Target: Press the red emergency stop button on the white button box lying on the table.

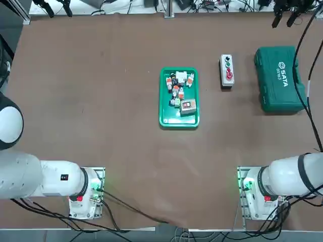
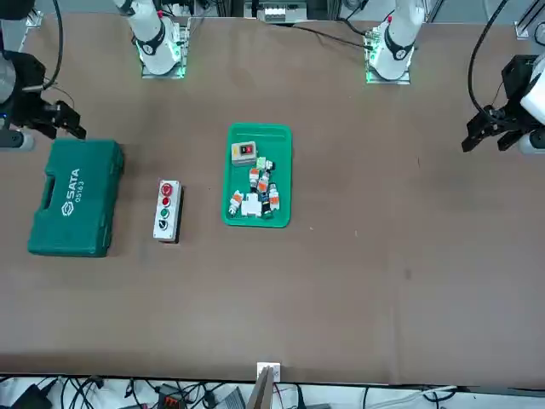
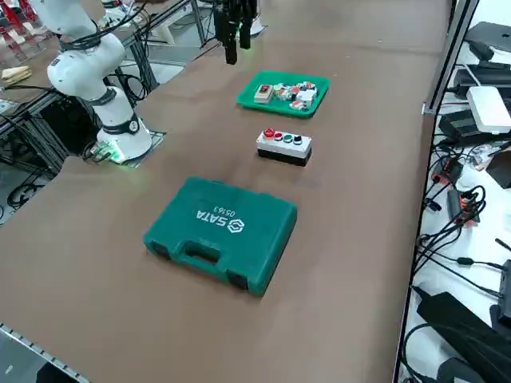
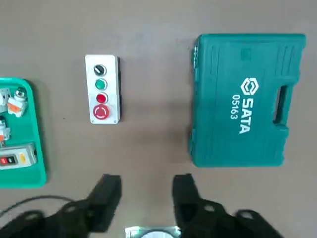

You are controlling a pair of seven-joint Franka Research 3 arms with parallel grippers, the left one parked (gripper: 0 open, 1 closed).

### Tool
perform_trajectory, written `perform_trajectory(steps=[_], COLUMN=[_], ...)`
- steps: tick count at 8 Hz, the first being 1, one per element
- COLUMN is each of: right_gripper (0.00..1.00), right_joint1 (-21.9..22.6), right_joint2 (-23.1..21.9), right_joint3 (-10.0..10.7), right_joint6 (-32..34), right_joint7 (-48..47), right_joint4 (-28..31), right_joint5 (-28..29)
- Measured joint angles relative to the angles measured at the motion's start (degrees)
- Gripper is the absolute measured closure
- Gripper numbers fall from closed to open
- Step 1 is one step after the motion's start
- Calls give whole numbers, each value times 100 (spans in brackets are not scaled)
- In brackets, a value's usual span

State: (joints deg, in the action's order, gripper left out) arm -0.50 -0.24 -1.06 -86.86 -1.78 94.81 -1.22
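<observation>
Red emergency stop button: on white button box between green tray and tool case; unpressed; right gripper, narrowly open, high above, must descend and centre.

top view straight down; front view faces the bases; right side view high, oblique; wrist view nearest. all four share the white button box beside the green case.

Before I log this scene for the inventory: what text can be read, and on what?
"SATA" on the green case lid, beside a logo.
"05163" below it on that lid.
Labels on the button box and on the parts in the green tray: too small to read.
</observation>
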Motion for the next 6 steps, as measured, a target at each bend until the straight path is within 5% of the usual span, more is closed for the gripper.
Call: perform_trajectory(steps=[3, 6], right_gripper=[97, 99], right_joint1=[0, 29], right_joint2=[97, 104], right_joint3=[0, -18], right_joint6=[64, 242], right_joint7=[1, -12], right_joint4=[0, 41], right_joint5=[0, 15])
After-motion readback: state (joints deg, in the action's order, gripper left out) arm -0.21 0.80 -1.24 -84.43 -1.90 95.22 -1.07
